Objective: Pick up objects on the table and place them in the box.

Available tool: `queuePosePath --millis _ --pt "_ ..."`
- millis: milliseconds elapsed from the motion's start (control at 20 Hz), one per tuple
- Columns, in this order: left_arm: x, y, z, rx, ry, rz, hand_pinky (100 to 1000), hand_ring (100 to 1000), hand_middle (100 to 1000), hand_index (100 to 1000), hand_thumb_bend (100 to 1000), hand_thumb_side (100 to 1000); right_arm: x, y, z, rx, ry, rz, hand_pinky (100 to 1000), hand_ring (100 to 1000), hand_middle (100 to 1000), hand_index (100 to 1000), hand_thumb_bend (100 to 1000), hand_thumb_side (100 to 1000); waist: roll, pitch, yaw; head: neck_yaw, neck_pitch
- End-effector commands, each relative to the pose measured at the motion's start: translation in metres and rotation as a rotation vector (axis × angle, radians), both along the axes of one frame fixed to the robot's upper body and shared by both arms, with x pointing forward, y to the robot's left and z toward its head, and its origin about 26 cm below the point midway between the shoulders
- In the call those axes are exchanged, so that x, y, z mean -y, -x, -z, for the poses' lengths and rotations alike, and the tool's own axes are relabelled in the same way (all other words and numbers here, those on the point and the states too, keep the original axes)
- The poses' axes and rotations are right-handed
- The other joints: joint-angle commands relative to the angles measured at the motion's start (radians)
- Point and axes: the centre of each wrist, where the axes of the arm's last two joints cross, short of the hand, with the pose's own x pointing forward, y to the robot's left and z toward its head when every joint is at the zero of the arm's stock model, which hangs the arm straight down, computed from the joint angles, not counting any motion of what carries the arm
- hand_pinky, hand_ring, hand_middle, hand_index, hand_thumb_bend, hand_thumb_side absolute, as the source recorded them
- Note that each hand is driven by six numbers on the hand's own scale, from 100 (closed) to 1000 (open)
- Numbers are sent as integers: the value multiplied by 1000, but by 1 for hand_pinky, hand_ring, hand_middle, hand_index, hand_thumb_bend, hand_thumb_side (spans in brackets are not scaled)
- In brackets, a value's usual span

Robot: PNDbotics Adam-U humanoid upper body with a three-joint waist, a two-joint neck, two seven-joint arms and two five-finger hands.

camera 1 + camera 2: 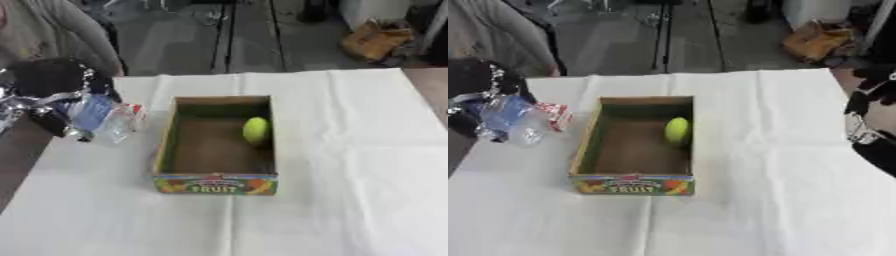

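At the frame's left edge, the left hand (52, 95) grips what looks like a clear plastic bottle (105, 117); a yellow-green tennis ball (255, 131) lies inside the box (214, 184).

Matt white cloth, faintly creased, over the desk (350, 150). Dull brown cardboard box (216, 145) with glossy printed front; fuzzy yellow-green tennis ball inside. Clear shiny plastic bottle (103, 119) held at left.

My left hand (54, 95): black shell w/ silver metal bits around wrist and knuckles, shiny/reflective. Black finger segments, small silver tip at the lower end. On my right side the hand (871, 125) shows at the frame edge in right eye view: black casing w/ white/silver band across it and a pale ring lower down. Can't make out screws, cables or markings.
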Motion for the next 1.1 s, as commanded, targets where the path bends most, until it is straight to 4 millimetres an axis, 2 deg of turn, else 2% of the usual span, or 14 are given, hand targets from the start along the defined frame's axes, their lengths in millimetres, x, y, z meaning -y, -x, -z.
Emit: queuePosePath --millis 50,200,350,500,650,700,750,800,850,900,950,1000,1100 --pt "16 -9 -13 76 71 3 633 511 437 585 459 100 -3 2 -12 42 12 -32 530 555 586 770 100 155 -5 -16 -11 20 -12" --pt "32 -22 -7 91 109 5 633 512 439 586 457 100 -6 1 -14 54 14 -53 530 555 586 770 100 154 -5 -12 -28 37 -17" --pt "51 -32 0 91 115 19 640 550 482 620 447 100 -9 0 -16 63 19 -78 531 556 586 769 100 146 -5 -8 -45 44 -25" --pt "76 -41 18 75 112 52 653 580 517 657 429 100 -12 -1 -17 68 20 -99 530 556 586 769 100 152 -2 -3 -56 52 -32" --pt "90 -44 31 98 104 96 675 611 551 693 467 166 -13 -1 -17 66 20 -106 529 555 585 770 100 164 0 -1 -58 57 -36" --pt "96 -44 34 109 93 118 694 635 590 711 529 226 -14 -1 -17 66 20 -108 529 555 585 770 100 165 1 1 -58 58 -37" --pt "99 -44 37 121 82 132 734 681 649 740 651 356 -14 -1 -17 65 20 -110 529 555 585 770 100 166 1 1 -58 58 -38" --pt "103 -43 39 135 55 151 824 758 732 782 804 522 -14 -1 -17 65 20 -111 529 555 585 770 100 167 1 2 -59 59 -39" --pt "104 -43 39 149 35 163 927 846 806 830 915 672 -14 -1 -17 65 19 -111 529 555 585 771 100 168 1 2 -60 59 -39" --pt "105 -42 39 168 15 169 984 898 851 872 990 781 -14 -1 -16 64 19 -109 529 555 585 771 100 171 1 2 -59 59 -40" --pt "106 -41 38 185 -1 171 984 898 851 872 990 781 -13 -1 -16 63 19 -108 529 555 585 771 100 171 1 2 -59 60 -40" --pt "106 -40 38 201 -14 169 1000 929 879 892 1000 853 -13 -1 -16 62 19 -108 529 555 585 771 100 173 1 2 -58 62 -40" --pt "106 -40 39 223 -27 165 1000 940 892 902 1000 868 -14 -1 -16 62 19 -108 529 555 585 771 100 174 1 2 -57 65 -40"
